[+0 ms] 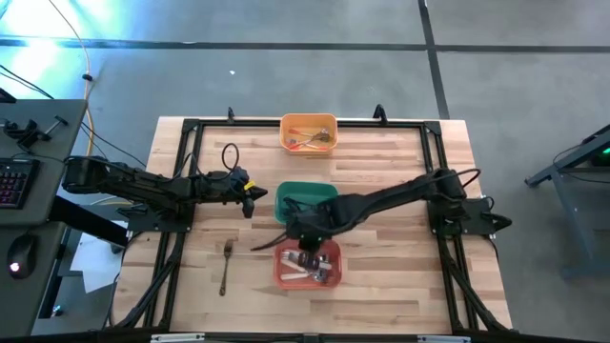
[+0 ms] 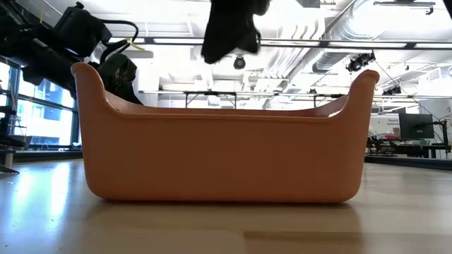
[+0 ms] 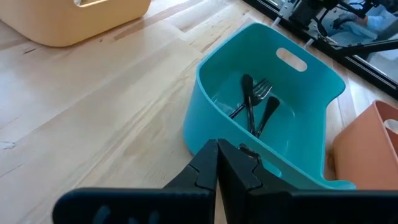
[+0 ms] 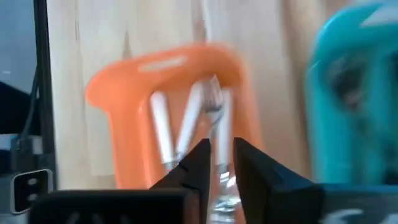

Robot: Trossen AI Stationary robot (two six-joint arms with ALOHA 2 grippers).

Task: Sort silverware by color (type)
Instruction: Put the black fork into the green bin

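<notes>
My right gripper (image 1: 307,240) hangs over the far end of the red bin (image 1: 281,269), nearly shut and holding nothing. Three white-handled forks (image 4: 160,127) lie in that bin. My left gripper (image 1: 253,193) is shut and holds nothing. It stands just left of the green bin (image 3: 205,118), where black forks (image 3: 252,102) lie on the floor. One fork (image 1: 226,265) lies flat on the table, left of the red bin. The orange bin (image 1: 307,122) at the far edge holds a few forks. My right gripper (image 4: 221,163) has no fork between the two fingers. The fingers come from above. Nothing reaches out beyond the fingertips over the red bin (image 4: 118,130).
The three bins stand in a row down the table's middle. A dark slim shape (image 1: 267,244), part of my right gripper, shows by the red bin's far left corner. Bare wood lies to the left and right. In the low view the red bin (image 2: 226,155) fills the front.
</notes>
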